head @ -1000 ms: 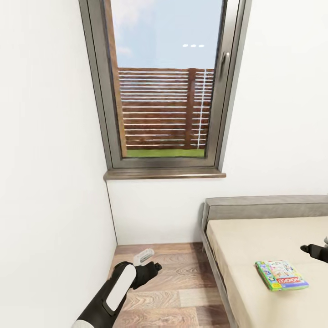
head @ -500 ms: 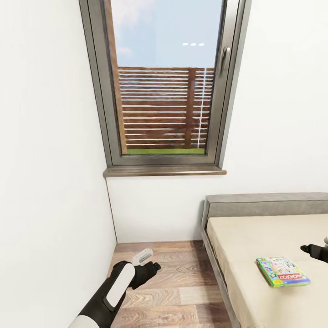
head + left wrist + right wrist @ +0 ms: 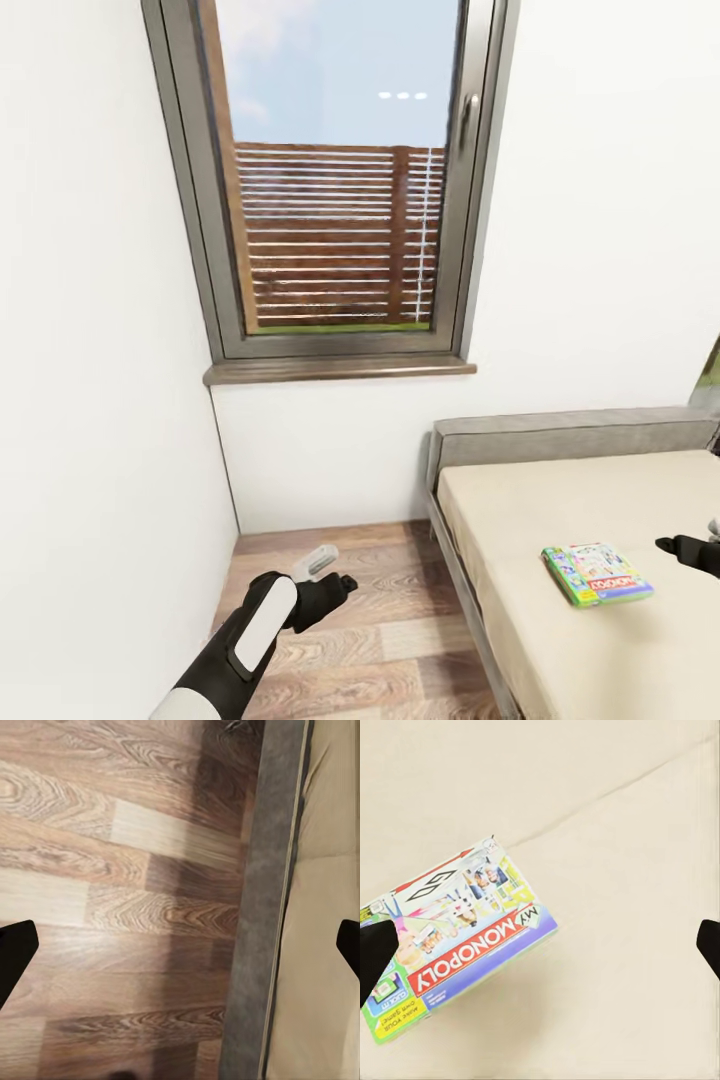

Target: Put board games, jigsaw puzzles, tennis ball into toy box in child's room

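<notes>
Facing a window corner, I see a board game (image 3: 597,574) lying flat on the bed (image 3: 520,520) at right. My right gripper (image 3: 540,945) hovers over it, jaws wide; my left gripper (image 3: 180,945), jaws wide and empty, hangs over the floor (image 3: 380,640).

The bed (image 3: 560,640) carries one board game (image 3: 596,574) flat on its mattress.

Wood-plank floor (image 3: 112,907) fills the left and centre of the frame. Dark grey bed frame (image 3: 262,907) runs top to bottom right of centre, beige mattress (image 3: 322,870) along the right edge. Left gripper (image 3: 180,945) fingertips (image 3: 15,952) are black at both side edges, spread wide, nothing between them.
</notes>
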Available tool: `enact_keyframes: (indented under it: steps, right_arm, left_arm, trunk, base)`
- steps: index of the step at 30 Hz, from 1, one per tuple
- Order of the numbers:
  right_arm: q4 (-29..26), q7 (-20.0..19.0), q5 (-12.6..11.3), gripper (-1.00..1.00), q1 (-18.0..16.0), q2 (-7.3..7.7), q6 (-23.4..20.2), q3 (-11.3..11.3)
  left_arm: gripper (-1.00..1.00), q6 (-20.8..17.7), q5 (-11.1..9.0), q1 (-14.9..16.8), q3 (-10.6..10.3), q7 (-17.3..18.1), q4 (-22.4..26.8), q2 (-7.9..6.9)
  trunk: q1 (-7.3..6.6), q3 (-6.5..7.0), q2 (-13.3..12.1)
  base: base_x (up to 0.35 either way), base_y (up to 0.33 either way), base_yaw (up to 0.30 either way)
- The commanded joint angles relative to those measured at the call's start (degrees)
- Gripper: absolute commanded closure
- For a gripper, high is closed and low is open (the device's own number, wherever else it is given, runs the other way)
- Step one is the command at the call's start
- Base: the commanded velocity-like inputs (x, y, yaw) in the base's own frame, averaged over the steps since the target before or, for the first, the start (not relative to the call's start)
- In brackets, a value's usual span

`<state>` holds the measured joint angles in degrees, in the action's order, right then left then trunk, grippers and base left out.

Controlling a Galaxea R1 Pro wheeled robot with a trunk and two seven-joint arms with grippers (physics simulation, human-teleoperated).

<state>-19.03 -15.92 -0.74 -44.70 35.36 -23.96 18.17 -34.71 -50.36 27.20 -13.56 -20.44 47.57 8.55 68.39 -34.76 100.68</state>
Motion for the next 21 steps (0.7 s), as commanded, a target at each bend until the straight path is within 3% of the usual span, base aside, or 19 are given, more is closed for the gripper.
enact_keyframes:
  steps: [1,9,12,16,21]
  right_arm:
    - [-0.1,-1.2,0.0,-1.00,0.0,0.03,-0.4,0.3]
    - [-1.8,-7.1,-0.1,-1.00,-0.8,1.15,-1.0,0.6]
    - [-5.8,-8.8,-0.1,-1.00,-1.0,1.11,-1.9,0.6]
    - [-7.7,-11.7,-0.2,-1.00,-3.0,1.48,-7.6,0.5]
    - [-7.9,-13.5,-0.1,-1.00,-3.4,0.65,-9.1,-0.3]
  left_arm:
    - [-1.00,-0.1,-0.6,0.0,-0.1,-0.4,0.1,-0.02]
    - [-1.00,0.0,-0.7,0.0,-0.1,-0.2,0.1,0.00]
    - [-1.00,0.1,-0.8,0.0,0.1,-0.2,0.1,-0.02]
    - [-1.00,0.2,-1.0,0.0,0.3,-0.2,0.1,-0.02]
    - [-1.00,0.2,-1.1,0.0,0.3,-0.2,0.1,-0.02]
  trunk:
    - [0.22,-0.25,0.4]
    - [1.98,-1.68,3.7]
    - [2.64,-2.22,4.9]
    - [3.52,-2.94,6.5]
    - [4.61,-3.84,8.5]
  base:
    - [0.000,0.000,-0.275]
    - [0.000,0.000,-0.197]
    - [0.000,0.000,-0.028]
    - [0.000,0.000,-0.009]
    - [0.000,0.000,-0.001]
